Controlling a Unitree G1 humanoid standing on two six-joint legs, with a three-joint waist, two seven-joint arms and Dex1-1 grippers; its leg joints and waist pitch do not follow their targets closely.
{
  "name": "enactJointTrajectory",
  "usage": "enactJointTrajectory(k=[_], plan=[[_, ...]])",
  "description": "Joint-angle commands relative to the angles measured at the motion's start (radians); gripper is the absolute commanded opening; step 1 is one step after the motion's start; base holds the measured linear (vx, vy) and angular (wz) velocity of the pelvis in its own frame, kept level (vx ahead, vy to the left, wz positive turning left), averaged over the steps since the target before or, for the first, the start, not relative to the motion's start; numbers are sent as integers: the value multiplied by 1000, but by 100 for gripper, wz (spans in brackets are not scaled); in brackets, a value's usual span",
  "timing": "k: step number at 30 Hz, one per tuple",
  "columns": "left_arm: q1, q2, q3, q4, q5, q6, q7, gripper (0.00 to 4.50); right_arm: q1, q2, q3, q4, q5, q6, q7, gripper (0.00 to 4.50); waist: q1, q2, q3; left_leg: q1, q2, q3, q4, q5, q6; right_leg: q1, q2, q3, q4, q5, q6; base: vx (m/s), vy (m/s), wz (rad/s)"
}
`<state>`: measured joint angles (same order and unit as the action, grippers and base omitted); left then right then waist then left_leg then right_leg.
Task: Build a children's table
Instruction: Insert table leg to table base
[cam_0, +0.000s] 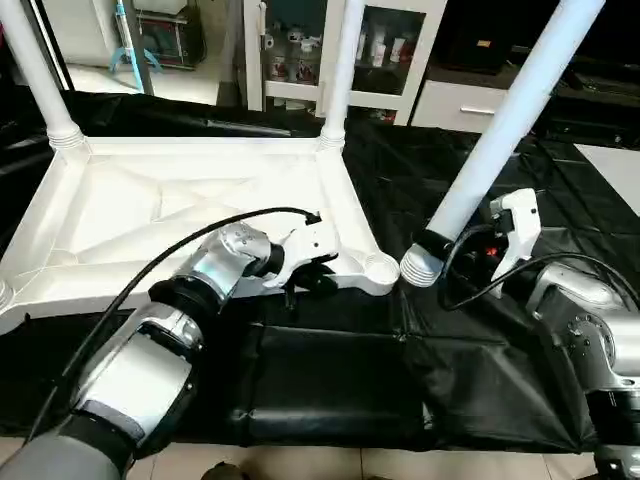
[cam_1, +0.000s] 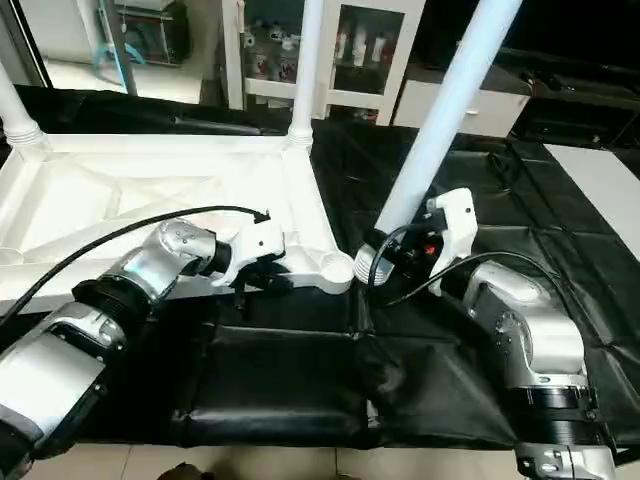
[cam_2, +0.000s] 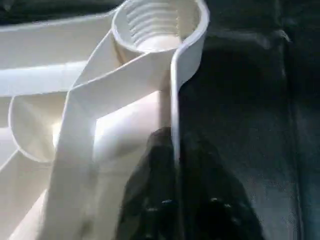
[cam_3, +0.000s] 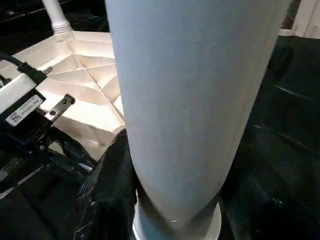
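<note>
The left gripper (cam_0: 318, 278) pinches the near rim of the top (cam_0: 180, 210): in the left wrist view one black finger (cam_2: 150, 200) sits inside the thin white wall and the other outside it, closed on it. Just past the fingers along that rim is the empty threaded socket (cam_2: 157, 25) of the near right corner lobe.

The right gripper (cam_1: 385, 255) is clamped round a loose leg (cam_0: 510, 120) close to its ribbed lower end. The leg tilts up and away to the right, and its lower end hangs just beside the empty socket, apart from it as far as the head views show; whether it touches the cloth below is hard to judge.

The top lies underside up on the black cloth (cam_0: 330, 390), its ribs showing. A far right leg (cam_0: 340, 70) and a far left leg (cam_0: 40, 80) stand upright in the far corners. A black cable (cam_0: 200, 230) arcs over the left forearm to the wrist. Behind the cloth is a glass-door cabinet (cam_0: 385, 45).
</note>
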<state>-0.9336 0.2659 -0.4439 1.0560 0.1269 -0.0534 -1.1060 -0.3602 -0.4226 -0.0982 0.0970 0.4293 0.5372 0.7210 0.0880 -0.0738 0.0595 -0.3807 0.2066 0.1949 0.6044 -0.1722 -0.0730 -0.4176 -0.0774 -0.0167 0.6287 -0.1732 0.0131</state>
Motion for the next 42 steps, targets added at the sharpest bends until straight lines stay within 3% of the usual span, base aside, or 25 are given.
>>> enactJointTrajectory(k=[1,4,8,12,14,15,16,17,18,19,20,22,31,42], plan=[[14,11,-15,19,27,21,-29,10,-29,-15,3,-5,3,1,10,186,6,5,-71,23,19,-12,-74,-255,-10,45,-55,20,-83,-217,-214,0,0,0],[25,24,9,5,12,24,-45,0,-36,-19,15,-3,9,5,35,186,5,-1,-72,23,19,-11,-74,-244,-5,46,-55,19,-80,-198,-223,0,0,0],[66,51,18,-48,-2,70,-71,0,-37,-14,22,-13,32,23,61,186,5,1,-71,22,21,-10,-74,-236,3,47,-56,21,-78,-192,-229,0,0,0],[204,99,14,-235,-4,161,-73,0,-32,9,37,-41,59,60,72,186,-1,-9,-67,20,23,-9,-79,-246,-1,46,-56,21,-80,-242,-215,0,0,0],[230,100,20,-276,-11,186,-65,0,-31,15,44,-42,60,63,72,186,-3,-2,-64,24,25,-10,-82,-272,-11,40,-57,21,-84,-293,-200,0,0,0],[263,98,31,-335,-22,226,-51,0,-30,22,56,-42,61,69,77,186,-7,-14,-63,24,25,-10,-82,-288,-15,40,-57,21,-89,-334,-188,0,0,0],[280,98,36,-371,-28,251,-43,0,-29,24,62,-42,60,72,81,186,-8,-7,-62,23,26,-13,-85,-291,-20,40,-59,22,-89,-362,-178,0,0,0],[295,98,39,-407,-31,278,-33,0,-29,27,69,-37,59,75,85,186,-9,-7,-62,24,25,-13,-85,-292,-20,37,-58,22,-92,-375,-171,0,0,0],[303,98,39,-425,-31,289,-30,0,-29,29,72,-33,58,75,87,186,-10,-11,-63,25,26,-12,-84,-289,-22,36,-58,23,-91,-374,-168,0,0,0],[314,100,38,-454,-30,307,-30,0,-30,29,79,-25,55,76,91,186,-10,-8,-64,26,27,-12,-85,-286,-21,35,-58,24,-92,-366,-167,0,0,0],[324,102,37,-482,-33,322,-36,0,-31,28,87,-20,52,77,97,186,-11,-13,-63,24,25,-11,-85,-282,-18,34,-55,23,-93,-363,-165,0,0,0],[354,104,36,-572,-43,374,-48,0,-36,22,114,-6,36,81,117,186,-11,-9,-65,24,26,-11,-87,-261,-17,36,-55,23,-88,-320,-170,0,0,0],[367,100,-5,-676,-16,499,-68,0,-81,13,157,55,-13,45,139,186,-13,-7,-70,26,21,-3,-81,-186,0,40,-47,22,-80,-188,-202,0,0,0],[366,104,-30,-723,7,525,-66,0,-92,-34,194,69,-28,63,208,186,-2,-13,-71,27,23,-4,-81,-194,2,42,-48,23,-83,-207,-185,0,0,0]])
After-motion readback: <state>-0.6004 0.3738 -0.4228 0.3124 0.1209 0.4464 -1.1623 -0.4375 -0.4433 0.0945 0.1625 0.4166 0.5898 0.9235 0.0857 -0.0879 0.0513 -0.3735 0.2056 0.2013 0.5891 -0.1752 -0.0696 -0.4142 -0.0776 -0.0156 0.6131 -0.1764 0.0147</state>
